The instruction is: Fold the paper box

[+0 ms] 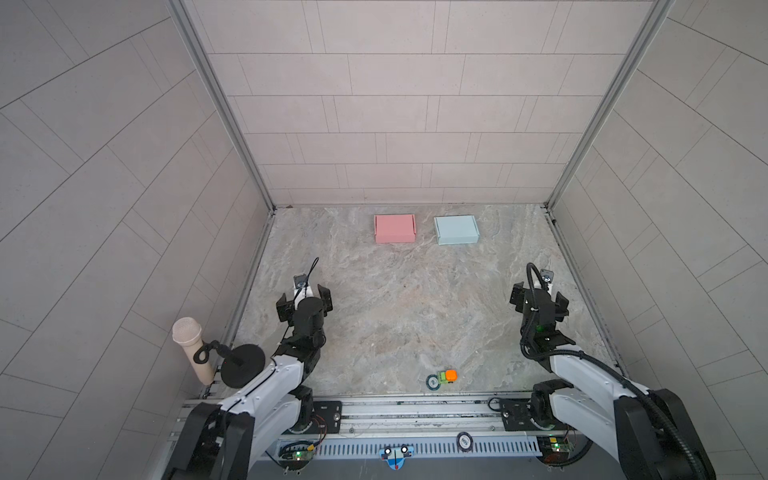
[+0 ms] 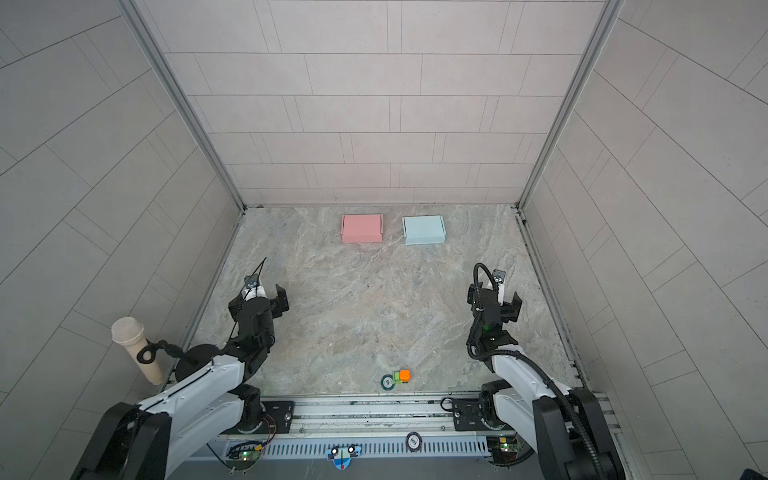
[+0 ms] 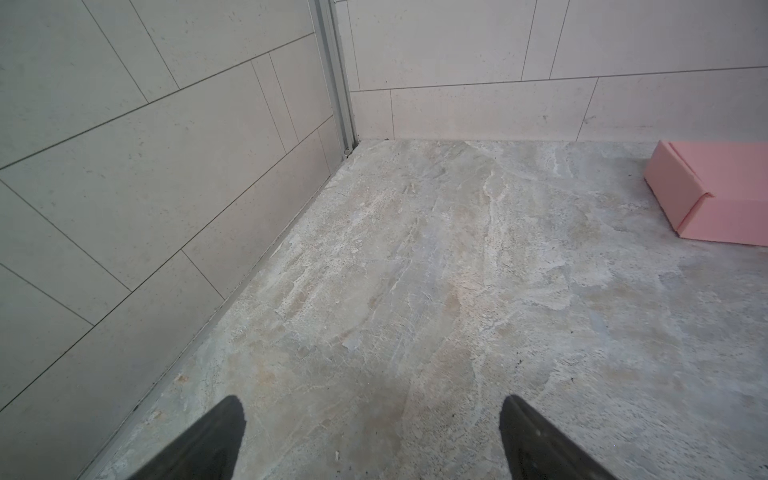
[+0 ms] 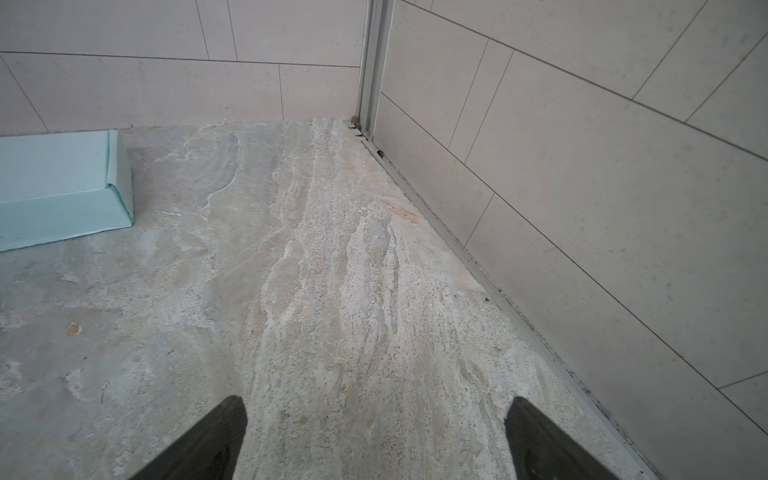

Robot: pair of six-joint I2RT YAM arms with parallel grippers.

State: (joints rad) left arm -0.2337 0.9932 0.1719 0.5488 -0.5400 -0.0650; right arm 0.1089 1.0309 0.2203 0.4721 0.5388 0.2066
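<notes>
The jaws on the left arm (image 1: 306,316) and right arm (image 1: 540,309) stand open and empty, near the side edges of the counter (image 1: 415,299). A pink box (image 1: 395,228) and a blue box (image 1: 456,230), both closed, sit apart along its far edge.

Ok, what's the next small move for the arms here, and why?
Probably none beyond parking. The pink box and the light blue box both look closed, lying apart from each other at the far end of the table, and no flat sheet shows. The left gripper and right gripper are open and empty, so I'd hold them short of the boxes.
</notes>
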